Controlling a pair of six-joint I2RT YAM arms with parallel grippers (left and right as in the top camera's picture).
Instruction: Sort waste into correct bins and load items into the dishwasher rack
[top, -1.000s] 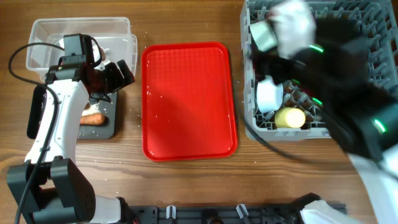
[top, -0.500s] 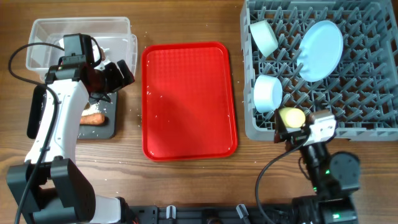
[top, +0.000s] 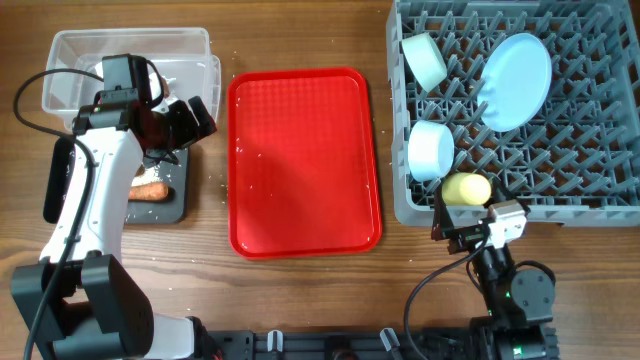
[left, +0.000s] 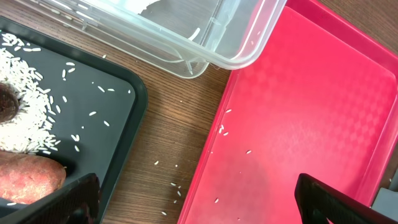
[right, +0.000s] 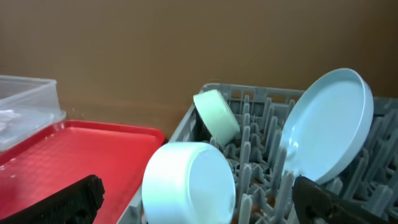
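My left gripper (top: 190, 118) (left: 205, 208) is open and empty. It hovers between the black tray (top: 180, 205) (left: 118, 106) and the red serving tray. The black tray holds white rice (left: 31, 118), a brown lump (left: 5, 102) and the carrot (top: 150, 190) (left: 28, 177). The clear tub (top: 80, 50) (left: 205, 37) lies behind it. My right gripper (top: 468, 218) (right: 199, 205) is open and empty at the front edge of the grey rack (top: 560, 170) (right: 261, 168). The rack holds the pale green bowl (top: 425, 58) (right: 217, 115), light blue plate (top: 515, 80) (right: 326, 134), light blue bowl (top: 432, 150) (right: 186, 183) and yellow cup (top: 467, 188). No spoon shows, but a white wrapper or tissue shows in the clear tub.
The flat red serving tray (top: 305, 160) (left: 298, 124) (right: 68, 155) lies in the middle with a few rice grains on it. More loose grains (left: 174, 185) lie on the wood between it and the black tray.
My right arm has drawn back from over the rack to the table's front edge, uncovering the dishes in the rack. The left arm has not moved.
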